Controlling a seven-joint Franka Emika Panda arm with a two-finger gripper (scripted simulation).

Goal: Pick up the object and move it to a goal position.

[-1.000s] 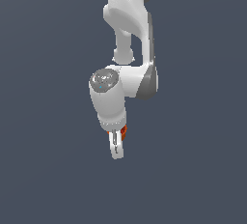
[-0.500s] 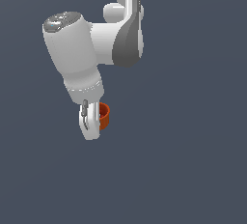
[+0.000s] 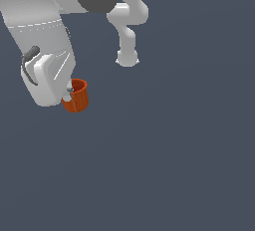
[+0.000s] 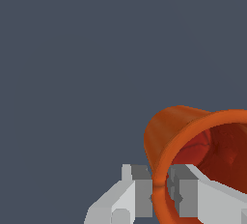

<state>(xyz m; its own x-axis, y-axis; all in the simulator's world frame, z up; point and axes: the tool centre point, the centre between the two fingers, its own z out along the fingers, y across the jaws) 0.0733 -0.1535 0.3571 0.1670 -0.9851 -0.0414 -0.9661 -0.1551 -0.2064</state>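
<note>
One cup (image 3: 76, 95) rides pinched by its rim in the hand (image 4: 161, 189), one finger inside, one outside. Since a second ago it has swung toward the exterior view's left: carry under way, goal unseen.

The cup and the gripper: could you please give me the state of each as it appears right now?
cup: held at its rim, one finger inside and one outside the wall; tilted in the wrist view; empty as far as its inside shows.
gripper: shut on the cup's wall.
</note>
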